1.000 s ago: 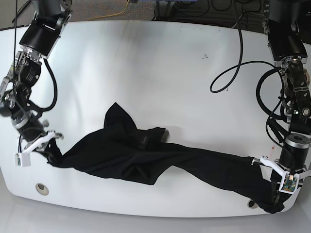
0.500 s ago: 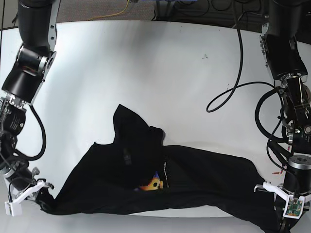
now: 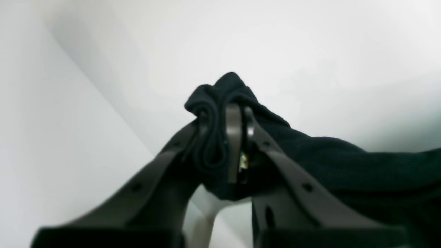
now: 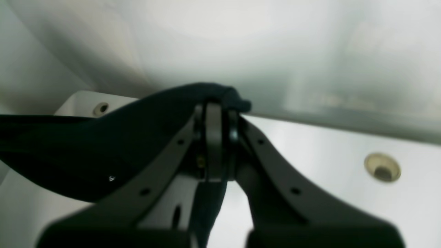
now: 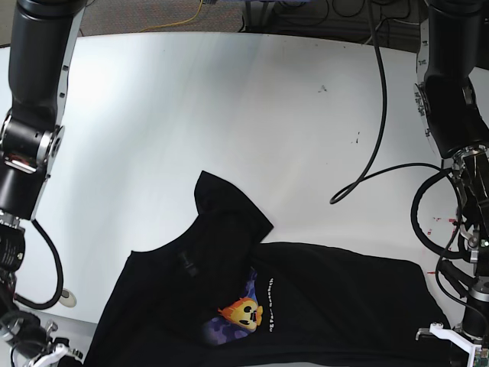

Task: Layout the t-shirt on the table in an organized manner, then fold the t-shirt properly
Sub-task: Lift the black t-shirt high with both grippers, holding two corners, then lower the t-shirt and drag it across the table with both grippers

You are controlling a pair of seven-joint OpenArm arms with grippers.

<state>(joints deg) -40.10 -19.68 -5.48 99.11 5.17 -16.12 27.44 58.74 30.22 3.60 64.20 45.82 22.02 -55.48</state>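
Observation:
The black t-shirt (image 5: 306,306) lies spread across the near part of the white table (image 5: 229,99), and its lower part runs out of the base view. A bunched flap (image 5: 221,206) points away from me, and an orange and purple print (image 5: 243,315) shows near the middle. In the left wrist view my left gripper (image 3: 237,113) is shut on a rolled edge of the t-shirt (image 3: 344,162). In the right wrist view my right gripper (image 4: 215,110) is shut on another edge of the t-shirt (image 4: 103,137). Both grippers sit at the bottom corners of the base view, mostly cut off.
A round hole (image 5: 69,297) sits near the table's front left, and holes (image 4: 382,167) also show in the right wrist view. A small red mark (image 5: 443,222) is at the right. A black cable (image 5: 374,160) loops over the table's right side. The far table surface is bare white.
Both arms have pulled toward the near edge, dragging the t-shirt with them. The stretched, bunched band has opened into a wide sheet, and the print has come into view.

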